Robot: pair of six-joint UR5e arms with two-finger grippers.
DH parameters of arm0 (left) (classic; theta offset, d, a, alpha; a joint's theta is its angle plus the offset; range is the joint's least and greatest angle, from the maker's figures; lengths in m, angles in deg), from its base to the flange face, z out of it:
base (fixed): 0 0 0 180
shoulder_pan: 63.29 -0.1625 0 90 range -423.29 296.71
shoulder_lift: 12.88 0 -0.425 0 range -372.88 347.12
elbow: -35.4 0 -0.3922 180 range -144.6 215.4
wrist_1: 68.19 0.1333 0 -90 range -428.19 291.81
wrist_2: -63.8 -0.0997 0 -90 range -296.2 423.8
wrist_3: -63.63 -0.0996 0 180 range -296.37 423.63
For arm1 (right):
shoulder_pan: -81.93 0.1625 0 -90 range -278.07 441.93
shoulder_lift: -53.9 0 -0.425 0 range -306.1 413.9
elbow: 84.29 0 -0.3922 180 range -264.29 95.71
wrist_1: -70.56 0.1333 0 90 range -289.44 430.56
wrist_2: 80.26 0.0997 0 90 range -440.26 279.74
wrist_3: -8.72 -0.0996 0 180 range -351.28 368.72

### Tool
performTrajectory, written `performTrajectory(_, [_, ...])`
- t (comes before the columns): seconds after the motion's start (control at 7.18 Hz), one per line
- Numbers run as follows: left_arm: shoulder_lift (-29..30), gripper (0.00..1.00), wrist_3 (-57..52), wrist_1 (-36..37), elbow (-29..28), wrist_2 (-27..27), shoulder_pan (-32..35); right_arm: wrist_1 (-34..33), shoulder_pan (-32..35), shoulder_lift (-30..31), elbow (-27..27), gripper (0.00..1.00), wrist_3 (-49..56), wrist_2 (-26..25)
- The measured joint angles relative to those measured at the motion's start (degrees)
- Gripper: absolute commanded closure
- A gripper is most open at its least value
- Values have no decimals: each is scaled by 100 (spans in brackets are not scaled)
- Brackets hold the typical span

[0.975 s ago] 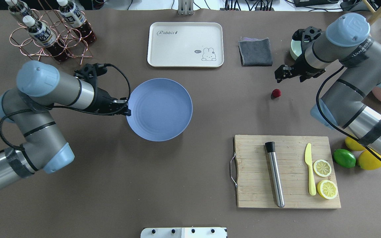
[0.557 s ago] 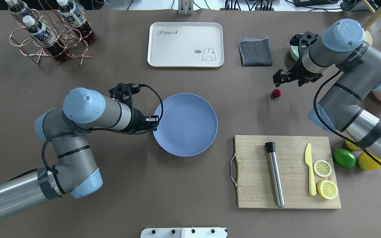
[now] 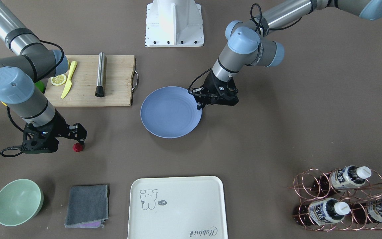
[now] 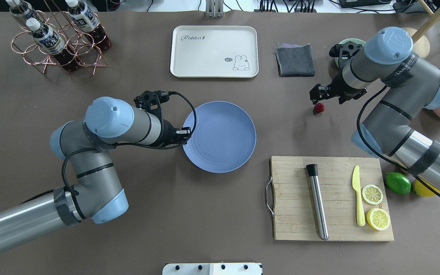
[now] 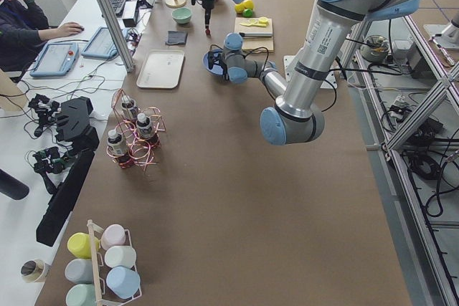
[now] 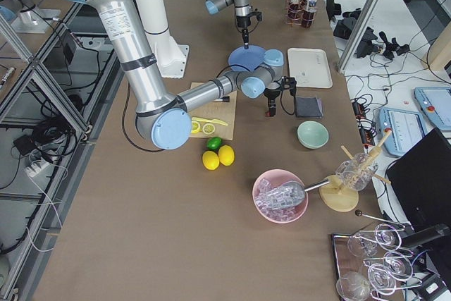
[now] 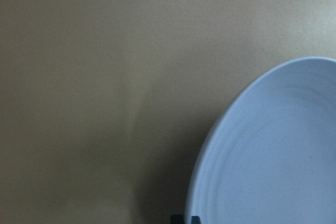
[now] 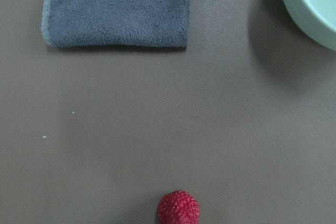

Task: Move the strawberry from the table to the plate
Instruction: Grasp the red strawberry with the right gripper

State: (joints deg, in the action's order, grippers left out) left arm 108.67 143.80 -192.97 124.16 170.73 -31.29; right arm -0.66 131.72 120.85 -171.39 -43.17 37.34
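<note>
Now, watching from across the tabletop (image 3: 277, 116): spotting the strawberry (image 3: 77, 147) lying on the bare brown surface, well apart from the plate (image 3: 154, 127). Seeing the right claw (image 3: 80, 136) hanging just over the strawberry with spread-looking jaws, gripping nothing. Catching the left claw (image 3: 199, 103) pinching the plate by its rim.

Switching overhead: reading the job as barely begun, still needing the grasp, the carry and the drop onto the blue. Comparing with a second ago: noting the plate hauled a good way by the left claw toward the strawberry's side of the tabletop. Noting too the right claw edging in from beside the strawberry to nearly above it. Finding the strawberry itself exactly where it was.

Glancing along from the left end: making out the right claw only as a small far shape pointing down, too tiny for judging anything.

Peeking from the right end: finding that same claw planted over a red speck, with the plate beyond.

Jumping to the left wrist: tracking the plate's rim straight into the fingertips (image 7: 177, 219) at the bottom edge, so calling it clamped.

Finishing at the right wrist: framing the strawberry at the bottom edge, dead centre, with a grey cloth (image 8: 115, 9) and a mint bowl (image 8: 315, 9) farther off. Seeing no fingers in shot.
</note>
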Motion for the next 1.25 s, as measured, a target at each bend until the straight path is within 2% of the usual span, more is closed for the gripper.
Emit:
performTrajectory(0.14, [4, 23, -196, -3, -152, 1, 146, 2, -12, -1, -9, 10, -11, -6])
performTrajectory(0.28, [7, 3, -324, -18, -283, -6, 219, 3, -31, 0, -19, 11, -22, -24])
performTrajectory(0.56, [8, 2, -394, -56, -360, -20, 226, 3, -101, 2, -7, 24, -53, -60])
performTrajectory(1.25, [-39, 2, -409, -62, -210, -25, 268, -4, -250, -112, 268, 33, -65, -217])
